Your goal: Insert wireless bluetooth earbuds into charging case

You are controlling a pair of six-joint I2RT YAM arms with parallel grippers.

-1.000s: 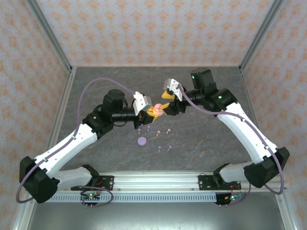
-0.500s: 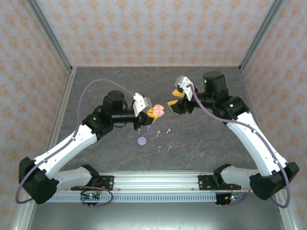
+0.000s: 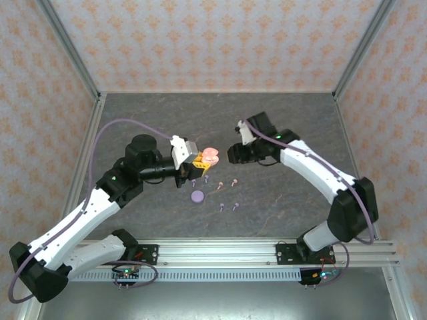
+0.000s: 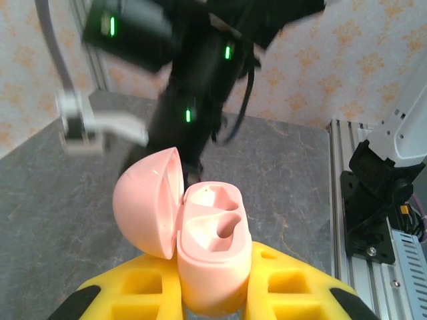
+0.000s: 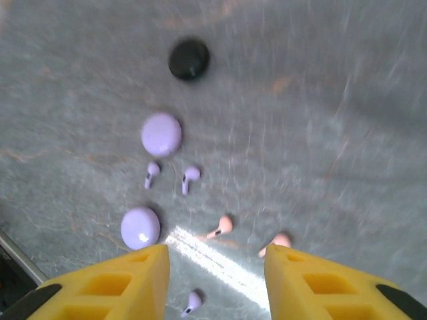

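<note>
We have the charging case [image 4: 212, 263] clamped between the left fingers [image 3: 200, 159], which are closed on its lower body. Its lid [image 4: 148, 203] is swung open to one side, and both wells face up and, as far as we can see, are empty. The right fingers [image 3: 235, 155] hang just beside the case, on the side away from the left arm, spread apart with nothing between them (the right wrist view looks down through the gap at the bench [image 5: 320, 100]). We judge the step in hand to be fetching a bud for this case, and the two pink earbuds [image 5: 220, 228] are the colour match. They lie on the bench near the case, a little toward the arm bases from it, close together but not touching. To do this well, we would bring the right fingers down over one pink bud only. They should straddle it across its stem and close on the bulb end, leaving the stem free to lead into a well. The lilac earbuds [image 5: 190, 179], also on the base side of the case, should be left alone, and the case held level. Each pink bud lies flat, its long axis along the bench and the two roughly parallel. Their bulb ends seem turned toward the right fingers, though blur leaves us unsure.
</note>
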